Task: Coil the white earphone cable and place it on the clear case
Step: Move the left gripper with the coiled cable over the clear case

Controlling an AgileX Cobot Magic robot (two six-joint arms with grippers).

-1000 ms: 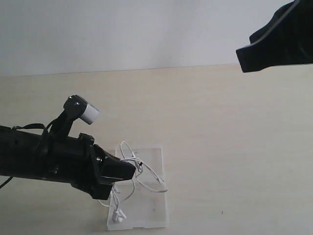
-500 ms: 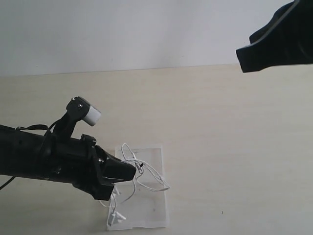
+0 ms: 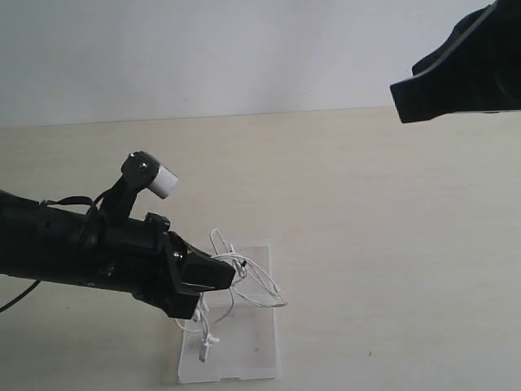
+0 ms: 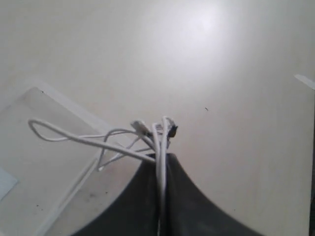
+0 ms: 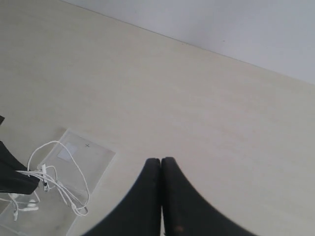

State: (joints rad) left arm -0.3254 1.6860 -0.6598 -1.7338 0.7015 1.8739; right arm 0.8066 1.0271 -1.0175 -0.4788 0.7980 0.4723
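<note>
The white earphone cable (image 3: 248,281) hangs in loose loops over the clear case (image 3: 252,346), which lies flat on the table near the front edge. My left gripper (image 3: 229,274) is shut on a bundle of the cable's strands (image 4: 160,142), held just above the case (image 4: 34,162). Loops stick out to the side, and an earbud (image 3: 203,350) dangles down onto the case. My right gripper (image 5: 161,161) is shut on nothing, high above the table at the upper right (image 3: 456,77). From there I see the cable (image 5: 59,184) and the case (image 5: 96,157) with its white sticker (image 5: 65,151).
The pale wooden table (image 3: 374,212) runs back to a white wall (image 3: 244,49). The left arm's black body (image 3: 73,248) with a white-capped part (image 3: 163,181) stretches in from the left edge.
My left gripper has risen and shifted a little to the right with the cable. The loops still hang over the case and the earbuds dangle much as before. The right arm has barely moved.
</note>
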